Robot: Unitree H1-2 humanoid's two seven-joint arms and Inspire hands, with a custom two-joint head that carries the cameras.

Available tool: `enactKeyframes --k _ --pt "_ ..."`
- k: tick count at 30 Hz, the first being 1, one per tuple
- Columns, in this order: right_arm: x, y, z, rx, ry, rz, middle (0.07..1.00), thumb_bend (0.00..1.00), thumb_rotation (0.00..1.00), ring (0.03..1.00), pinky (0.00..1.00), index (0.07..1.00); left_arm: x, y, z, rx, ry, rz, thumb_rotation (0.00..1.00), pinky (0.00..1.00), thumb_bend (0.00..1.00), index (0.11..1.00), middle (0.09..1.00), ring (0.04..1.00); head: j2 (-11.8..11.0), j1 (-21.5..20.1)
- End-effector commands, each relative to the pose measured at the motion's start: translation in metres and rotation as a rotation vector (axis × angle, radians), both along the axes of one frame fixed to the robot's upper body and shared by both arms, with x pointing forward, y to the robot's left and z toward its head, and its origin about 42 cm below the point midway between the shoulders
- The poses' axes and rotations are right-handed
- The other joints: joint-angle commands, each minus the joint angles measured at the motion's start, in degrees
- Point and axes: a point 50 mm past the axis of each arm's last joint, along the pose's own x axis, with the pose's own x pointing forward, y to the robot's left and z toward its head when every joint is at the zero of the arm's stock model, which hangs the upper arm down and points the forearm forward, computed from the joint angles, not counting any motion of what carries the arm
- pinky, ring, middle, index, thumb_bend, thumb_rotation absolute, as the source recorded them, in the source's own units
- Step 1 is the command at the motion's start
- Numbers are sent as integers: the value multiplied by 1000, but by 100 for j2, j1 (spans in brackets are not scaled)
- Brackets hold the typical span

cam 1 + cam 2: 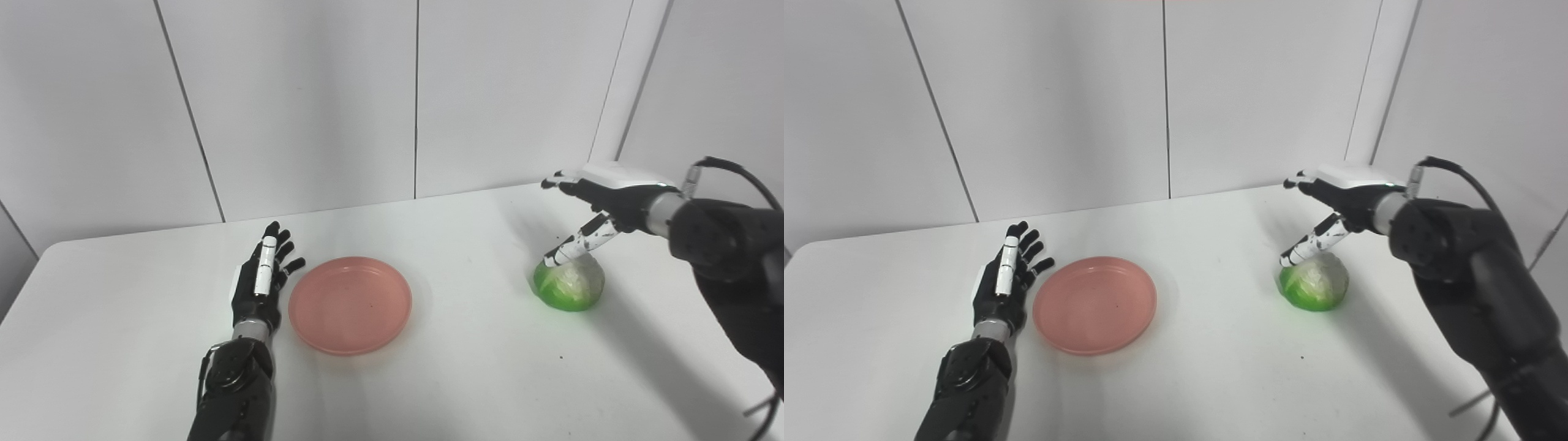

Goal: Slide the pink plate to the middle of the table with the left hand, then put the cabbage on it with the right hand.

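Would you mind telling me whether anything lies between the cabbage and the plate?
Nothing visible does: only bare table lies between the cabbage and the plate.

I am at a lab or test bench, not a home. My arms reach over a plain white table [429, 380] with rounded corners. Right behind it stand bare white wall panels [294, 104] split by thin dark seams. On the right, a loose black cable [744, 177] loops off my arm. The fittings are uniform, bare and undecorated.
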Motion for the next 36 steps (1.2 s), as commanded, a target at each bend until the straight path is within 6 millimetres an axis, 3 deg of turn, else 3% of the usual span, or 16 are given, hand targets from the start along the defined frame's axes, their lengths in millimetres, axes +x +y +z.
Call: enactKeyframes --k 1,9,14,19,20,23,25,30,36 --pt "8 -3 30 -58 -50 -1 1000 1000 454 961 751 932 -14 6 -31 1 132 4 818 761 717 904 916 905 8 1" --pt "33 1 23 -109 116 -11 1000 1000 460 977 779 978 -14 8 -33 -3 142 5 801 746 732 906 919 911 23 0" --pt "39 3 20 -129 169 -2 1000 1000 453 998 980 970 -14 7 -34 5 144 4 814 747 732 920 923 907 26 16" --pt "41 6 15 -152 201 -11 1000 1000 454 1000 1000 970 -15 7 -35 5 147 1 810 761 734 922 924 919 42 32" --pt "42 7 13 -141 211 -12 1000 1000 455 1000 1000 970 -15 7 -35 7 151 3 809 758 735 922 923 918 42 32" --pt "42 6 7 -138 233 -4 1000 1000 447 981 793 977 -15 9 -35 6 153 5 808 757 735 928 924 912 42 32" --pt "42 7 4 -170 235 -7 1000 1000 454 980 759 974 -15 10 -34 -1 151 3 811 766 729 933 931 920 73 48" --pt "44 7 -6 -237 237 -17 1000 1000 445 972 729 963 -16 12 -34 0 144 -2 810 778 731 928 930 922 115 74" --pt "45 3 -23 -235 215 -28 1000 1000 405 975 774 942 -16 12 -34 12 141 -5 820 773 734 934 931 918 139 113"
